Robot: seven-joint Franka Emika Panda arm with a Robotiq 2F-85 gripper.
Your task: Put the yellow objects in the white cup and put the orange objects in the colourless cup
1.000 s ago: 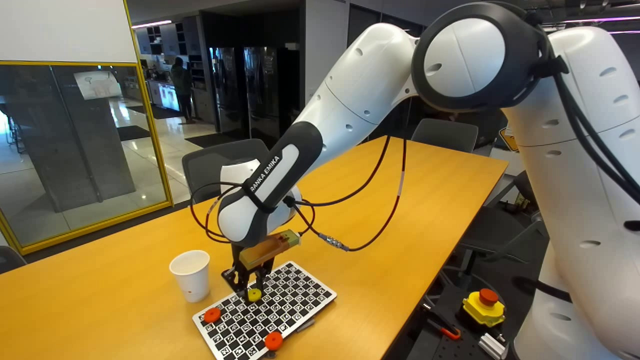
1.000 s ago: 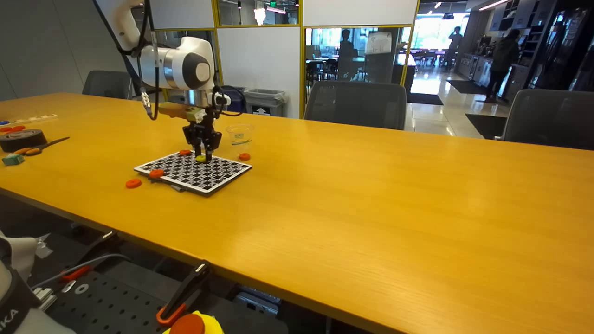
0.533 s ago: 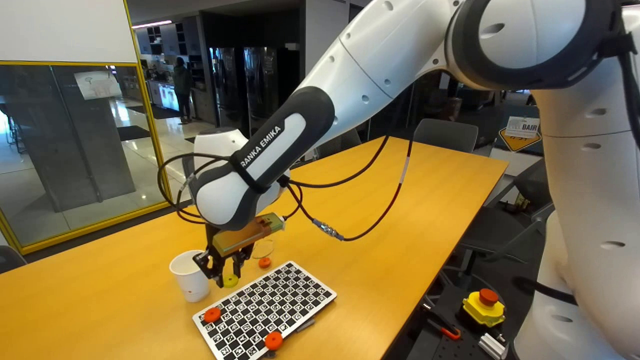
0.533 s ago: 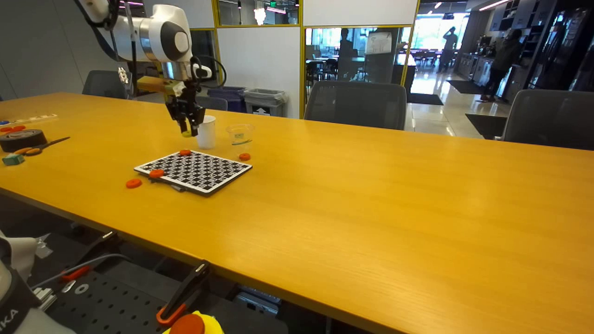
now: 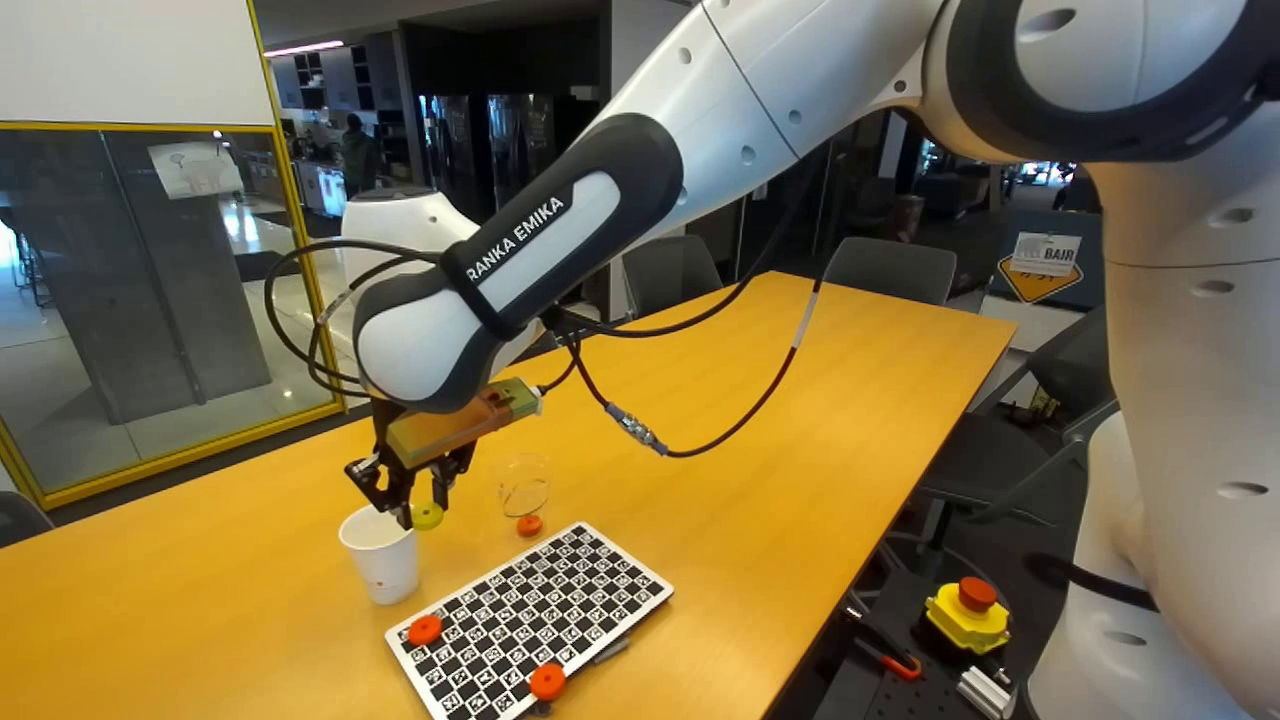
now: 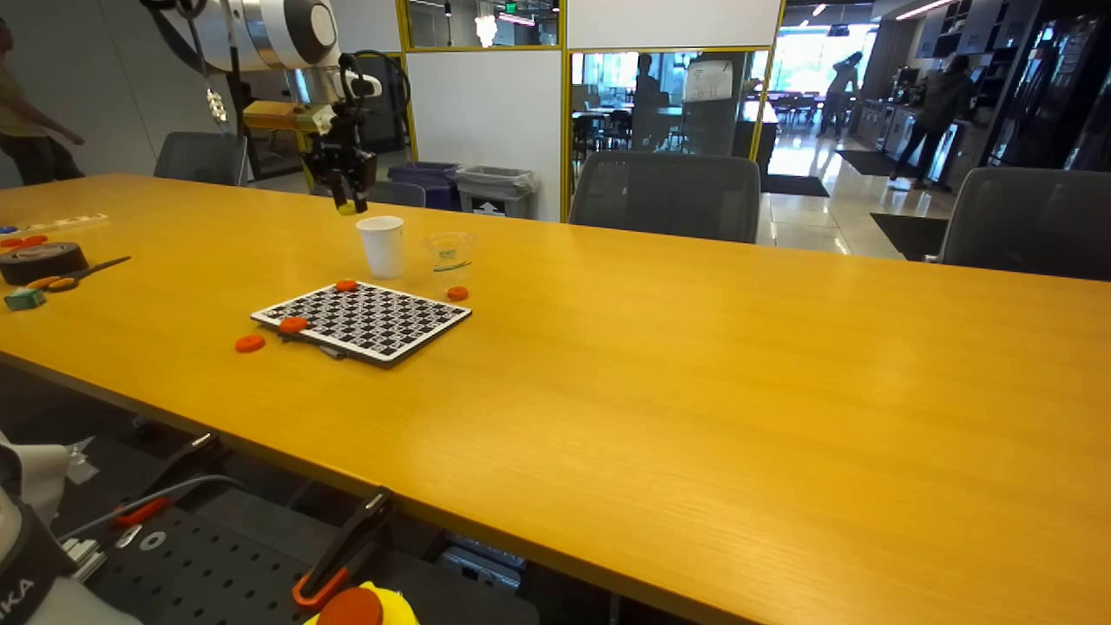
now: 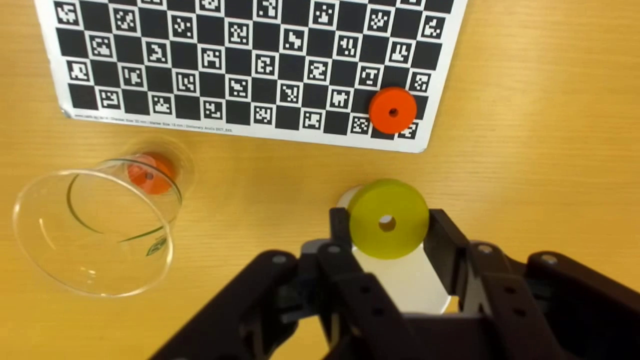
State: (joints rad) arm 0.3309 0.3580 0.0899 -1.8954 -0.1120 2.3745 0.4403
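Yellow disc (image 7: 389, 204), checkered board (image 5: 540, 605)

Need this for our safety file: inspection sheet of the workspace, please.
Surface: wooden tabletop, checkered board on it.
Task things: white cup upright; colourless cup upright, an orange piece at its base, apparently inside; two orange pieces on the board; a further orange piece beside it.
Clutter: dark roll, scissors, green block.
Gripper: shut on a yellow piece, near the white cup.
Cables: hanging in loops by the arm.
Surroundings: chairs, bins and people beyond the tabletop; red-and-yellow button by the arm.
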